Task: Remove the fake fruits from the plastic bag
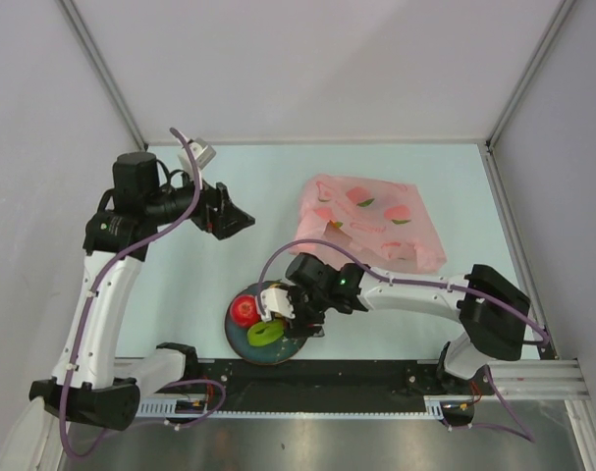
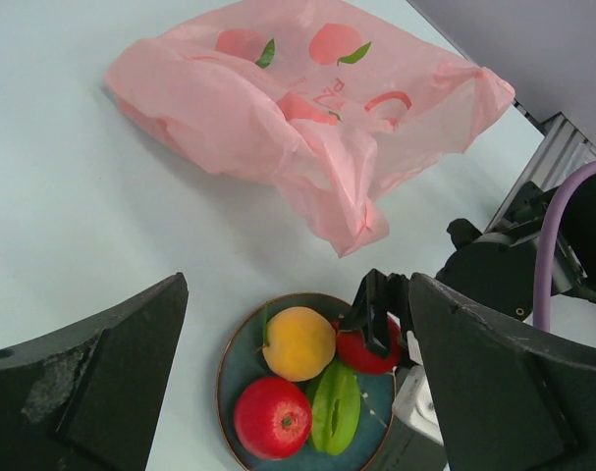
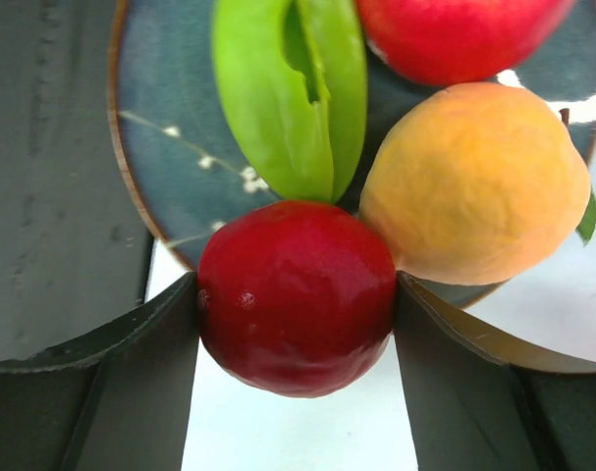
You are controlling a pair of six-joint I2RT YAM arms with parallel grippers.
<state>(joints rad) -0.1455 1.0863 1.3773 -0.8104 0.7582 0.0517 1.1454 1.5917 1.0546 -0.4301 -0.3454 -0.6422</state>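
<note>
Gripping a dark red fruit [image 3: 296, 294] squarely between its two fingers, the right claw [image 3: 296, 339] sits at the rim of the dark plate [image 2: 241, 343]. There a red apple [image 2: 273, 417], a green piece [image 2: 335, 407] and a yellow-orange fruit [image 2: 298, 343] lie bunched together, so I judge the plate is the drop-off spot and this fruit is about to join them. The left claw [image 1: 237, 222] hangs over the desk [image 1: 229, 177] with jaws spread wide and nothing in them, probably parked aside to leave the right arm room. The plastic bag [image 2: 278, 108] lies crumpled on the desk beyond the plate, apart from it. The right wrist view shows the grip and the held fruit pressing the yellow-orange one. The left wrist view shows the bag's slack folds, though I cannot tell whether fruit remains inside.
</note>
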